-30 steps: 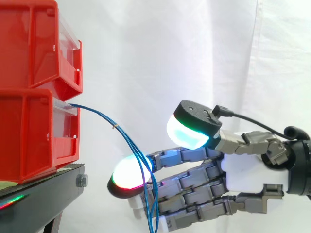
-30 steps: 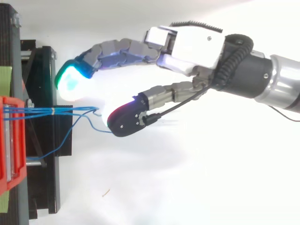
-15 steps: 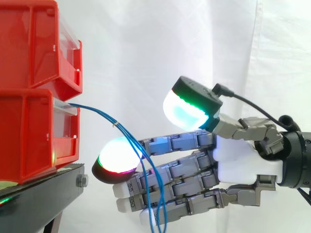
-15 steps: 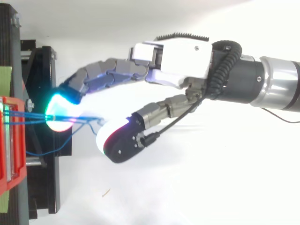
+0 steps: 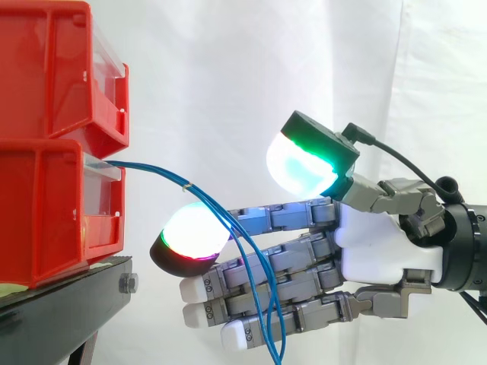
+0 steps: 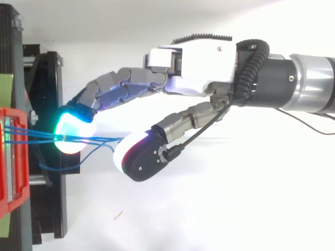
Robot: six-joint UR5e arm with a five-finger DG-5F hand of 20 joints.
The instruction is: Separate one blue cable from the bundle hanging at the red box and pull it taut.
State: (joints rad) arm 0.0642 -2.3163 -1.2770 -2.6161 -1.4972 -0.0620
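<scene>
Blue cable bundle [image 5: 186,185], side view. The strands leave the lower red box [image 5: 46,213] at centre left and run rightward as one group to a small tie. Past the tie they fan apart, bending down to the lower middle of the frame, where they hang slack. The long axis thus slopes from centre left to lower centre and crosses the line of my fingers at a steep angle.

In the top view, the bundle [image 6: 99,139] runs level from the red box [image 6: 13,157] at the left edge, across my glowing fingertip [image 6: 70,137], and ends just short of my thumb [image 6: 138,157]. One strand loops lower in the frame, apart from the rest.

My hand [image 5: 380,243] reaches in from the right, wide open, with fingers stretched toward the box and nothing held. The fanned strands pass across my fingers. I cannot tell whether they rest on them. My thumb pad [image 5: 300,163] stands raised, well clear above the strands.

The coming move turns on this: the cables lie in the gap between thumb and fingers, beyond the tie where they spread. I judge that a single strand is best taken there. None is parted or taut yet.

Black stand [image 5: 68,296] below the box; white curtain [image 5: 228,76] behind.
</scene>
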